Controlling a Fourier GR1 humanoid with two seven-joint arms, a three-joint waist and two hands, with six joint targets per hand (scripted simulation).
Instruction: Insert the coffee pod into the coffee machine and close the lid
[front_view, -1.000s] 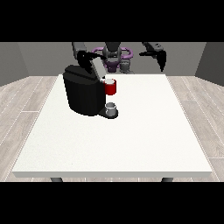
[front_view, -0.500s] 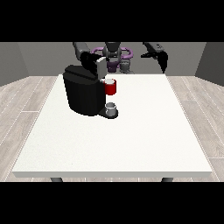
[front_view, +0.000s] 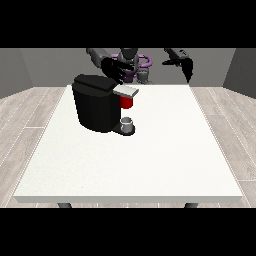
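Observation:
The black coffee machine (front_view: 96, 104) stands on the left part of the white table (front_view: 165, 150). Its grey lid (front_view: 125, 90) lies flat over the red pod holder (front_view: 127, 102). A small grey cup (front_view: 127, 123) sits on the drip base below. The pod itself is hidden. The hand at the view's left (front_view: 116, 70) hovers just above and behind the lid with spread, relaxed fingers, holding nothing. The hand at the view's right (front_view: 184, 63) hangs raised over the table's far right edge, fingers pointing down, holding nothing.
The robot's torso (front_view: 132, 64) stands behind the table's far edge. White table surface stretches to the right of and in front of the machine. Wooden floor surrounds the table.
The hand at the view's left has moved to the right, pushing down the lid, which now lies flat. The hand at the view's right has shifted a little.

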